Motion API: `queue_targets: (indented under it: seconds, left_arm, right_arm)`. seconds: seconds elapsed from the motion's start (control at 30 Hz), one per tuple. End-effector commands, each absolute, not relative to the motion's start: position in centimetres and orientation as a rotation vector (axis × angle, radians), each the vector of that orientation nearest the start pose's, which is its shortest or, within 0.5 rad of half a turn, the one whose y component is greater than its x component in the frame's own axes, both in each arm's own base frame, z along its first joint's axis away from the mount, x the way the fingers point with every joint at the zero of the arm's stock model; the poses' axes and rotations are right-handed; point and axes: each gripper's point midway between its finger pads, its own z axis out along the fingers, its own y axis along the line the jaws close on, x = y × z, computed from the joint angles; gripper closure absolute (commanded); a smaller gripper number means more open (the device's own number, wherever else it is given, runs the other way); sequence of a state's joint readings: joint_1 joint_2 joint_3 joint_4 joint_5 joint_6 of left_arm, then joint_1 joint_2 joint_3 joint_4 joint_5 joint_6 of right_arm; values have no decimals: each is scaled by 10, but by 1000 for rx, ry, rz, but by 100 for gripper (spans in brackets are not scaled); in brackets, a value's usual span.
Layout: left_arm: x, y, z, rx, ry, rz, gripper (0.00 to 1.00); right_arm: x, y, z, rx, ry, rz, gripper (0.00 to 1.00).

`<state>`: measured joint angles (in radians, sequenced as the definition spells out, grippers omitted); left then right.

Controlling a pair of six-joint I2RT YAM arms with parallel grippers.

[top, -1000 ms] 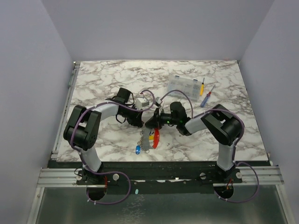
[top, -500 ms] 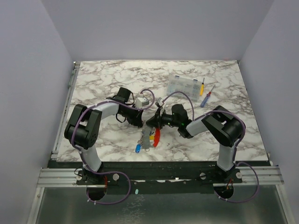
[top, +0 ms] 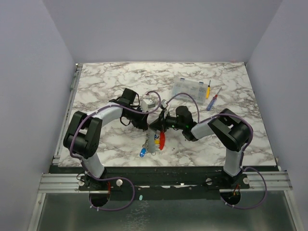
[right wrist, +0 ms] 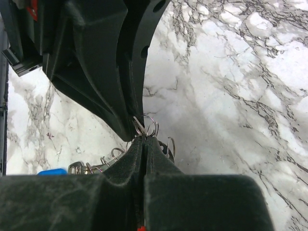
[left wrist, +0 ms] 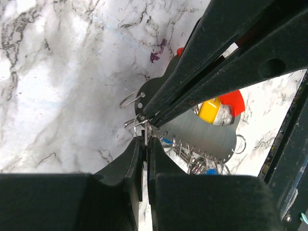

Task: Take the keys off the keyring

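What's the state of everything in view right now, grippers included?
left gripper: jaws shut on the keyring.
right gripper: jaws shut on the same keyring, tip to tip with the left.
keyring: held by both grippers.
keys: bunched below the grippers, none clearly off.
organizer box: flat on the table, looks closed.
yellow-handled screwdriver: lying flat beside the box.
blue-handled screwdriver: lying flat.
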<state>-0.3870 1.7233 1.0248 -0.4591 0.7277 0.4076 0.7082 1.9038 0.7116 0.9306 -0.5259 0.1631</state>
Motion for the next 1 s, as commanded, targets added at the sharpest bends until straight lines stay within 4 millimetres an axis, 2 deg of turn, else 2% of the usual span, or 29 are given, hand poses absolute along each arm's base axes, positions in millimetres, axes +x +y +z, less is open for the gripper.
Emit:
queue_targets:
  seconds: [0.0, 0.13, 0.33, 0.47, 0.63, 0.97]
  left_arm:
    - [282, -230, 76, 1183, 2213, -945, 100]
    - [282, -225, 71, 1177, 2240, -907, 100]
    - [272, -208, 36, 1168, 2370, -850, 100]
    - [272, -205, 21, 1145, 2436, -842, 100]
    - [273, -204, 11, 1133, 2475, -850, 100]
    - [274, -214, 7, 1091, 2503, -932, 100]
  right_arm:
    - [288, 375, 67, -888, 1706, 1082, 100]
    - [292, 371, 69, -853, 1712, 1062, 99]
    - [295, 368, 72, -816, 1710, 1042, 100]
    - [295, 366, 74, -808, 1694, 1031, 99]
    - [296, 364, 76, -799, 1680, 1020, 100]
    - [291, 365, 93, -850, 1559, 1020, 99]
